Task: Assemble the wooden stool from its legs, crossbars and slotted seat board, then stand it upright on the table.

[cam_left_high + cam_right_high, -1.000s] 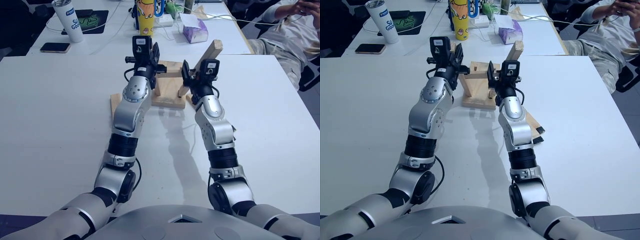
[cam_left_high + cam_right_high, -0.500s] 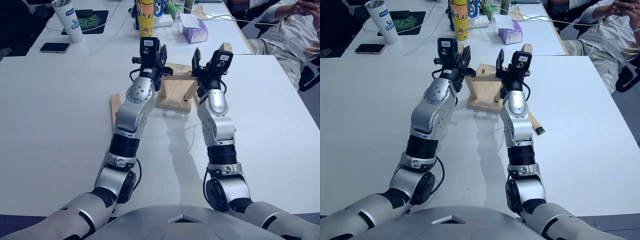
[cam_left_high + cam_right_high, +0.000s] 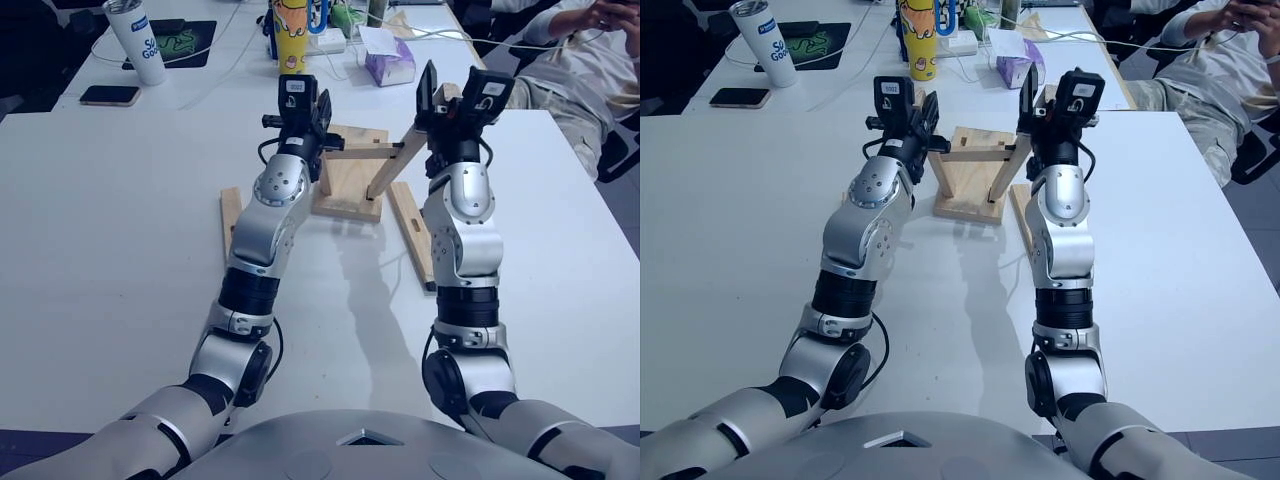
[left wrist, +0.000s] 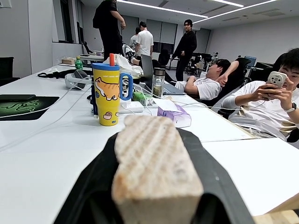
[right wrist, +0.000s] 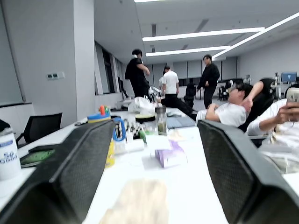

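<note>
The part-built wooden stool lies upside down at the middle of the white table, its seat board (image 3: pixel 347 190) flat on the top. My left gripper (image 3: pixel 315 110) is shut on the end of one leg (image 4: pixel 154 158) at the stool's left. A crossbar (image 3: pixel 362 151) runs from there to a second leg (image 3: pixel 395 165), which leans up and to the right. My right gripper (image 3: pixel 446 95) is at that leg's top end (image 5: pixel 135 205), open, its two fingers (image 5: pixel 84 158) spread wide on either side of the wood.
A loose slat (image 3: pixel 412 232) lies on the table under my right arm, another wooden piece (image 3: pixel 231 210) by my left arm. Behind the stool stand a yellow mug (image 3: pixel 292 35), a tissue pack (image 3: pixel 390 65), a white tumbler (image 3: pixel 135 40) and a phone (image 3: pixel 110 95).
My right arm has swung up and to the right, and the leg at its gripper now leans further outward. The slat under it has come into sight. My left gripper shifted slightly to the right, then held.
</note>
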Controlling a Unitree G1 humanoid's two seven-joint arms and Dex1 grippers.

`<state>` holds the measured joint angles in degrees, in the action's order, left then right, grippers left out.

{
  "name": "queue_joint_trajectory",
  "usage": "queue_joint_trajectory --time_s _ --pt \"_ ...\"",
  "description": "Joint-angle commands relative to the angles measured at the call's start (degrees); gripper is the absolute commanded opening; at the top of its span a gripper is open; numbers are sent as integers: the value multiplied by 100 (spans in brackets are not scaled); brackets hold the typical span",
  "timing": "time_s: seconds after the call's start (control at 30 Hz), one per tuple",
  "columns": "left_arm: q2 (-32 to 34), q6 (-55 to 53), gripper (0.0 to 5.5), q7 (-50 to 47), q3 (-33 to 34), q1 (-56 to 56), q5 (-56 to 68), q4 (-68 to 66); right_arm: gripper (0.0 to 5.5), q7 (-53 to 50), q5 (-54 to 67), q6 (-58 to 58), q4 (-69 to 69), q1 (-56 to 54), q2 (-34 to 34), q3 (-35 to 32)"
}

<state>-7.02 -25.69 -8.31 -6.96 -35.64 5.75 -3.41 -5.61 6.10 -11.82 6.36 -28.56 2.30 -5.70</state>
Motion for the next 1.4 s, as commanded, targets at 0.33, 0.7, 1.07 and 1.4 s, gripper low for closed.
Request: queue_joint_trajectory --time_s 0.33,0.7,1.07,1.4 --pt "-90 328 229 200 -12 -212 -186 236 332 300 435 -529 474 -992 339 -288" --pt "48 1281 232 212 382 -316 -138 800 172 558 1154 -871 -74 -2046 645 -823" --pt "114 1358 232 242 563 -168 -185 766 3 600 1903 -2030 -909 -2033 562 -953" --pt "129 1302 232 222 629 -161 -198 749 1 418 1945 -3390 -52 -994 306 -392"
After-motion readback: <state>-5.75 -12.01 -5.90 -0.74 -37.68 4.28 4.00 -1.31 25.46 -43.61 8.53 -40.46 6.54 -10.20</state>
